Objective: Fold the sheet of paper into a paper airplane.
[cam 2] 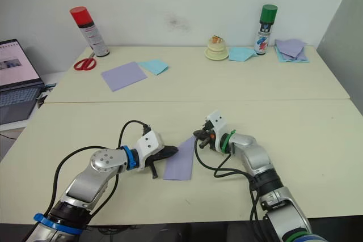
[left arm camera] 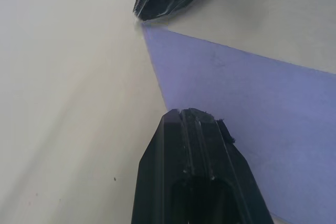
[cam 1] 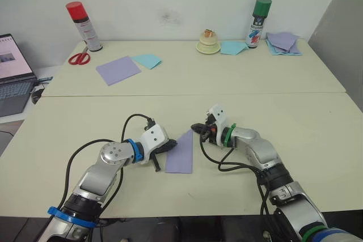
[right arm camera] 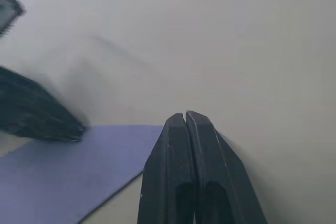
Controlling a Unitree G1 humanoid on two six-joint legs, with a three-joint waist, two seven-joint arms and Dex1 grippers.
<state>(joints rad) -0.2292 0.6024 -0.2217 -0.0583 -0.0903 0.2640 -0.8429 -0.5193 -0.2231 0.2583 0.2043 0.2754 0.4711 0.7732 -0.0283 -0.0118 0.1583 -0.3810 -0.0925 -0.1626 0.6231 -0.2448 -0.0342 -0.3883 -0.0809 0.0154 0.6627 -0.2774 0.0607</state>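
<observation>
1. The left gripper [cam 1: 170, 146] lies low on the worktop [cam 1: 317, 134], fingers pressed together with nothing between them, tips resting on the left edge of the sheet of paper [cam 1: 181, 155].
2. The right gripper [cam 1: 196, 128] has its two fingers clenched flat against each other, gripping nothing, and its tip sits at the paper's upper pointed corner.
3. The sheet of paper lies flat near the worktop's front edge, about midway along it, between the two grippers. It is folded into a narrow shape with one slanted edge rising to a point.
4. Along the far part of the worktop, towards its left corner, stand a red-capped spray can [cam 1: 84, 26] and red scissors [cam 1: 80, 58], with a smooth lavender sheet [cam 1: 118, 69] and a smaller light blue sheet [cam 1: 147, 60] just beside each other.
5. Towards the far right corner are a green-capped spray can [cam 1: 258, 22], a small cream dish [cam 1: 208, 43], another light blue sheet [cam 1: 232, 47] and a pile of purple and blue papers [cam 1: 283, 43].
6. A laptop [cam 1: 12, 75] sits off the worktop's left edge.
</observation>
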